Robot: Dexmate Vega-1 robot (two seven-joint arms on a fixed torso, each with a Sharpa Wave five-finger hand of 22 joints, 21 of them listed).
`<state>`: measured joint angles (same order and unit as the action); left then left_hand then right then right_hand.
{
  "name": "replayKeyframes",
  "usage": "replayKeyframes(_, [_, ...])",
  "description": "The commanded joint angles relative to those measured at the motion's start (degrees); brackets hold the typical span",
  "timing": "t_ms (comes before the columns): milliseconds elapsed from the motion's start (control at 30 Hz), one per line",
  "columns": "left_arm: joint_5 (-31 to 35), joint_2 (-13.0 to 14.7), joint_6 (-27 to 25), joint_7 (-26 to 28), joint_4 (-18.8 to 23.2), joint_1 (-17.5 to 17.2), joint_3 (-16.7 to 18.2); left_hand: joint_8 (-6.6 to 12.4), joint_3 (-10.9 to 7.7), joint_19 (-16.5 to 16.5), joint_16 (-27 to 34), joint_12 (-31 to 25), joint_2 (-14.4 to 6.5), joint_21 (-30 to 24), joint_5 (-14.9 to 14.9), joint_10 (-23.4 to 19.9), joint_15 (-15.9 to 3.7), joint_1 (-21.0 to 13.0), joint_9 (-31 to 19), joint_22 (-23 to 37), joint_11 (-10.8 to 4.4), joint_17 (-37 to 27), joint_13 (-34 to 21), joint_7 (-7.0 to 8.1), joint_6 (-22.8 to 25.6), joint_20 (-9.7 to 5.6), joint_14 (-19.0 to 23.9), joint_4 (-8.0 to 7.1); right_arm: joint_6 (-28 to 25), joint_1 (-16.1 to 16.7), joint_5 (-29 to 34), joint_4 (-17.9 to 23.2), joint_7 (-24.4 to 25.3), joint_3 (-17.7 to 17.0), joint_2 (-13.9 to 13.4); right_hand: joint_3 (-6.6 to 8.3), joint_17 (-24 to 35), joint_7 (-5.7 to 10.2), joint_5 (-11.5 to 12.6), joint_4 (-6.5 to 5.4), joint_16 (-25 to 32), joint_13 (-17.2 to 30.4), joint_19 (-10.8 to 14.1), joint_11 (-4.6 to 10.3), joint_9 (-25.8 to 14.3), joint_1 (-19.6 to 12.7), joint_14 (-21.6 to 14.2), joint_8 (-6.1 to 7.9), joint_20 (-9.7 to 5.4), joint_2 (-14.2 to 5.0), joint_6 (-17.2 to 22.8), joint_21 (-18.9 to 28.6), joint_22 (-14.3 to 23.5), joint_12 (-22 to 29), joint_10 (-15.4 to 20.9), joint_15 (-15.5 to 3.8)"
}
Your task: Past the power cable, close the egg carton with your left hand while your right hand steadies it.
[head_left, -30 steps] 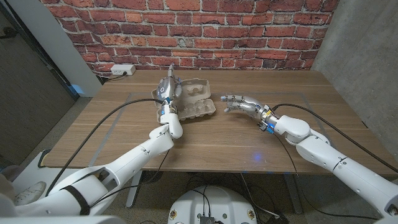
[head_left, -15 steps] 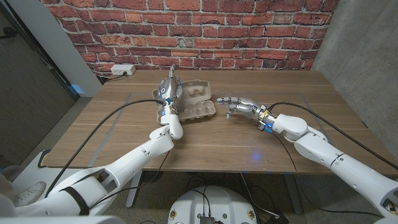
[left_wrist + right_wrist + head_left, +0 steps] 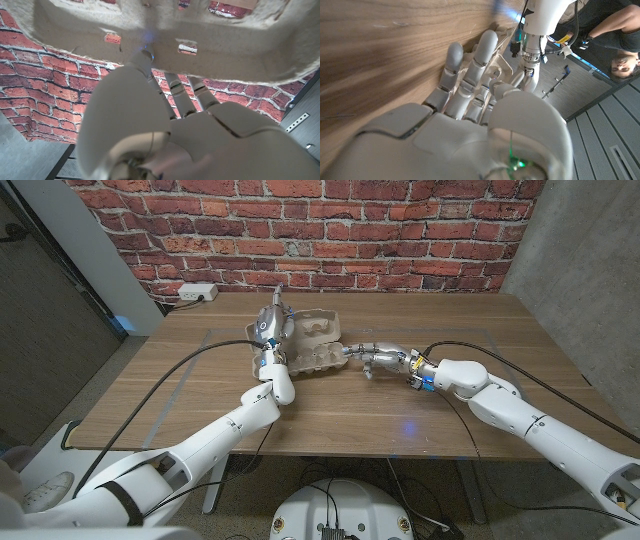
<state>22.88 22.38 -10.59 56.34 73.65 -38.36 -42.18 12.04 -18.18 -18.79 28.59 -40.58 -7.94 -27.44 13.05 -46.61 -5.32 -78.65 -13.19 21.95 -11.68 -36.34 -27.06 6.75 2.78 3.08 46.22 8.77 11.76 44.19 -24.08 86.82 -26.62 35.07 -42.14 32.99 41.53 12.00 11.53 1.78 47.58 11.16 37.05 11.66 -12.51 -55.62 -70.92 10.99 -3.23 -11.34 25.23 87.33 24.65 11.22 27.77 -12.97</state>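
Grey card carton (image 3: 305, 345) sits open on the wooden table (image 3: 330, 405), out toward the far side, near the brick wall (image 3: 330, 225); its lid stands up behind the tray of cups; the left hand (image 3: 270, 330) is at the carton's left end, by the raised lid, with its fingers (image 3: 192, 92) pointing up against the lid's edge in the left wrist view; whether it grips the lid or only touches it cannot be told from the pictures. The right hand (image 3: 372, 356) lies low over the table just to the right of the carton; its fingers (image 3: 470, 75) are held out straight and close side by side, and their tips reach the carton's right edge; it holds nothing; the right wrist view shows the left arm's wrist (image 3: 532, 47) past those fingers, and a person (image 3: 615, 35) beyond the table; a black cable (image 3: 195, 360) runs along the left arm over the table; a white power strip (image 3: 198, 293) sits at the far left by the wall.
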Motion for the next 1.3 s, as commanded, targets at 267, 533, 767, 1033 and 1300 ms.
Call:
replayKeyframes(267, [0.07, -0.30, 0.04, 0.14, 0.45, -0.29, 0.10, -0.95, 0.96, 0.27, -0.29, -0.66, -0.41, -1.04, 0.20, -0.51, -8.26, -0.51, -0.22, 0.52, 0.05, -0.06, 0.00, 0.09, -2.20, -0.01, -0.22, -0.12, -3.12, -5.24, 6.39, -1.39, -1.53, 3.72, 0.97, 1.40, 2.42, 0.08, 0.40, 4.03, 6.94, 0.19, 8.26, 0.10, -0.05, -3.38, -6.76, 0.08, -9.35, -0.03, 0.79, 0.65, -2.38, 0.38, 0.36, -0.16])
replayKeyframes(533, [0.08, -0.39, 0.50, -0.04, 0.19, -0.15, -0.09, -0.76, 1.17, 0.40, -0.37, -0.78, -0.44, -1.26, 0.23, -0.55, -8.26, -0.60, -0.23, 0.60, 0.04, -0.02, -0.02, -0.13, -1.92, -0.01, -0.30, -0.12, -2.67, -7.32, 7.81, -3.54, -2.08, 4.77, 2.50, 3.29, 4.66, 0.04, 1.26, 5.38, 8.83, 0.12, 9.54, 0.12, 0.00, -5.47, -7.04, -0.13, -9.42, -0.25, 0.41, 0.49, -2.52, 0.20, 0.04, -0.13])
replayKeyframes(767, [-0.16, -0.71, 0.78, -0.11, -0.18, 0.01, -0.05, -0.61, 1.39, 0.48, -0.44, -0.78, -0.53, -1.54, 0.26, -0.42, -8.26, -0.70, -0.24, 0.69, 0.03, 0.01, 0.07, -0.25, -1.67, -0.02, -0.35, -0.15, -2.04, -8.66, 8.66, -4.55, -2.68, 5.42, 3.36, 5.62, 5.05, 0.19, 2.37, 7.24, 9.05, 0.11, 9.73, 0.21, 0.14, -8.79, -6.58, -0.20, -9.46, -0.23, 0.22, 0.26, -2.20, 0.10, -0.44, -0.14])
replayKeyframes(1033, [-0.34, -0.98, 1.58, -0.05, -1.09, 0.35, -0.25, -0.45, 1.59, 0.58, -0.50, -0.88, -0.61, -1.80, 0.28, -0.39, -8.26, -0.77, -0.24, 0.77, 0.03, 0.03, 0.06, -0.63, -1.33, -0.04, -0.40, -0.19, -1.23, -10.40, 9.58, -6.41, -4.30, 6.83, 4.94, 6.55, 5.58, 0.23, 3.42, 8.17, 9.56, 0.09, 9.76, 0.33, 0.37, -12.10, -6.54, -0.30, -9.47, 0.15, -0.31, 0.19, -2.23, 0.01, -1.09, -0.13])
replayKeyframes(1300, [-0.32, -0.93, 2.05, 0.09, -0.95, 0.47, -0.24, -0.43, 1.81, 0.66, -0.53, -0.95, -0.68, -2.06, 0.29, -0.32, -8.26, -0.84, -0.24, 0.83, 0.03, 0.04, 0.09, -0.80, -1.28, -0.03, -0.40, -0.23, -0.74, -12.32, 10.86, -8.44, -5.85, 8.21, 6.21, 6.30, 5.96, 0.10, 4.30, 8.11, 9.85, 0.04, 9.97, 0.28, 0.58, -14.12, -6.40, -0.72, -9.43, 0.54, -2.47, 0.26, -2.47, -0.07, -1.73, -0.12])
